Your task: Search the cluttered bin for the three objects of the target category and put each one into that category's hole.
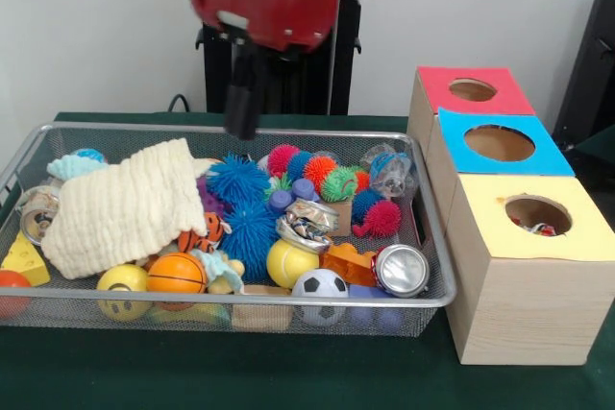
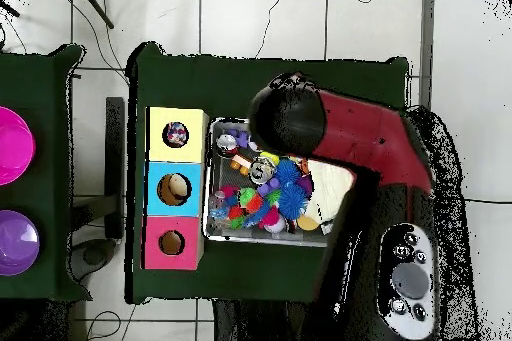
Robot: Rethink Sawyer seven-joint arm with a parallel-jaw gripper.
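Observation:
A wire mesh bin (image 1: 38, 146) holds mixed clutter. Inside are blue spiky balls (image 1: 237, 180), pink, green and orange spiky balls (image 1: 338, 182), a yellow ball (image 1: 290, 262), a soccer ball (image 1: 320, 285), a small basketball (image 1: 176, 274) and a metal can (image 1: 401, 269). A cream cloth (image 1: 120, 204) covers the bin's left part. Three wooden boxes stand beside it, with a red top (image 1: 437, 93), a blue top (image 1: 461, 156) and a yellow top (image 1: 490, 228), each with a round hole. My gripper (image 1: 241, 122) hangs dark above the bin's near half, holding nothing I can see. In the overhead view the red arm (image 2: 350, 137) hides much of the bin (image 2: 212, 232).
A yellow cheese wedge (image 1: 23, 261), a smiley ball (image 1: 123, 292) and an orange brick (image 1: 351, 263) lie along the bin's front. Something small shows inside the yellow box's hole (image 1: 540, 228). In the overhead view, magenta (image 2: 12, 145) and purple (image 2: 14, 242) bowls sit on a neighbouring table.

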